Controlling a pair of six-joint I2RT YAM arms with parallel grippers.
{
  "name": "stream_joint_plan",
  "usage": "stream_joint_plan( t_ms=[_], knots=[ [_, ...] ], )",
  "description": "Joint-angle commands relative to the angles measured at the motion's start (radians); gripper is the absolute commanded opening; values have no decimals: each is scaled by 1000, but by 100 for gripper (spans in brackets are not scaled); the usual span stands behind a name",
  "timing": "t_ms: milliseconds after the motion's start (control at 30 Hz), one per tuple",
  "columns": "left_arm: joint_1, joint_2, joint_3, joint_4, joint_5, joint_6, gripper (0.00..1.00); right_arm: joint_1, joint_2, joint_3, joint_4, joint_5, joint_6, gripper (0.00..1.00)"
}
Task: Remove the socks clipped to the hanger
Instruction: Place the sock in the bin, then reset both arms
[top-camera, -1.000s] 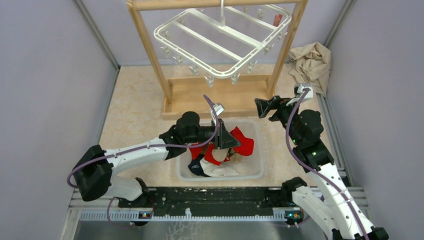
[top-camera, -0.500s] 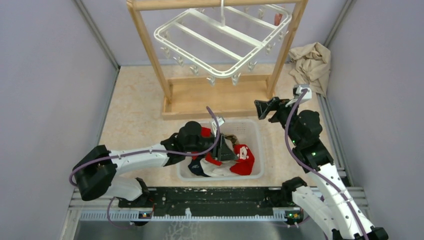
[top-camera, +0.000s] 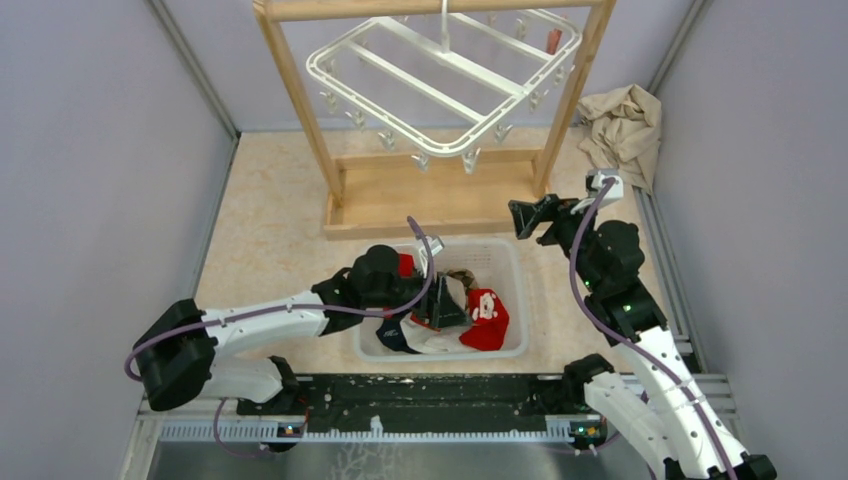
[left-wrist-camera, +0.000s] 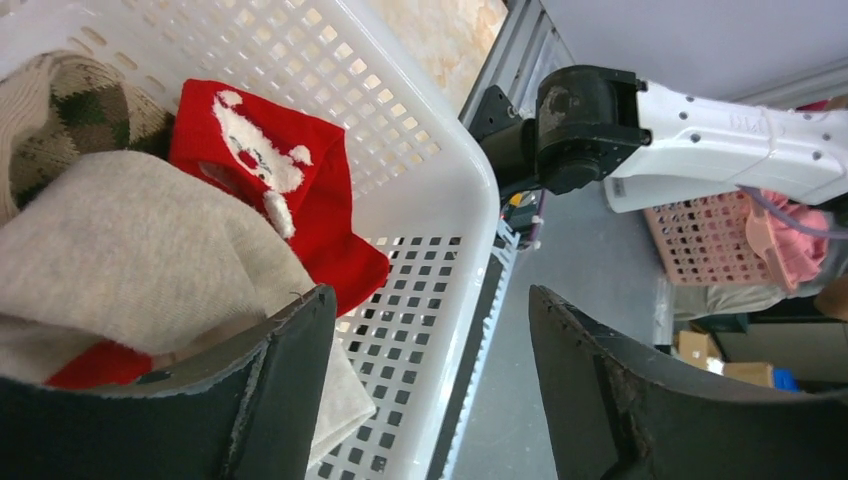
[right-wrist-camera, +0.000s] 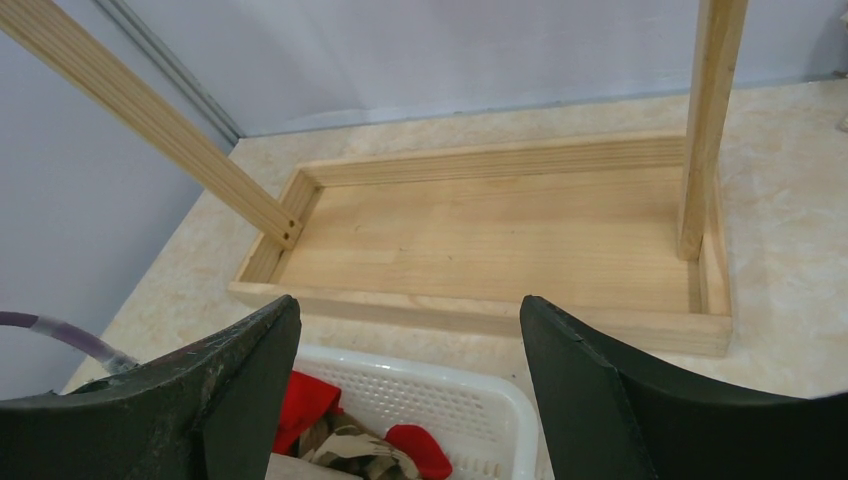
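The white hanger hangs tilted from the wooden frame. A small reddish sock is clipped at its far right corner. Other socks lie in the white basket: a red one with white trim, a navy one, a cream one. My left gripper is above the basket, open over the pile and holding nothing. Its wrist view shows the red sock, cream sock and basket wall. My right gripper hovers open beyond the basket's far right corner.
The frame's wooden base tray lies just beyond the basket. A crumpled beige cloth sits at the back right. Grey walls close in both sides. Off the table's edge, a pink basket shows past the right arm's base.
My left gripper has opened and let go of the red sock, which now lies at the basket's right side. The left arm dropped lower and nearer. The right arm has not moved.
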Motion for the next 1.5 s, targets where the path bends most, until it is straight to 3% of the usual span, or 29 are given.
stream_joint_plan(
  t_ms=[0, 67, 367, 467, 700, 900, 1033, 1467],
  knots=[
    [-7, -51, 44, -77, -54, 56, 81, -9, -4, -18, 36, -15, -2, 81],
    [-5, -59, 55, -99, -66, 69, 98, -9, -5, -29, 44, -33, -3, 81],
    [-5, -101, 107, -198, -186, 132, 99, -9, 16, -73, 106, -125, -30, 85],
    [-3, -98, 151, -239, -239, 157, 99, -9, 37, -85, 162, -199, -37, 98],
    [22, -58, 291, -311, -335, 223, 99, -9, 122, -45, 221, -272, -25, 98],
    [175, -128, 320, -315, -322, 246, 99, -9, 196, 48, 197, -282, -79, 98],
    [280, -189, 341, -403, -333, 279, 99, -9, 213, 93, 166, -265, -118, 98],
    [432, -348, 355, -534, -452, 350, 99, -9, 191, 128, 103, -178, -186, 98]
  ],
)
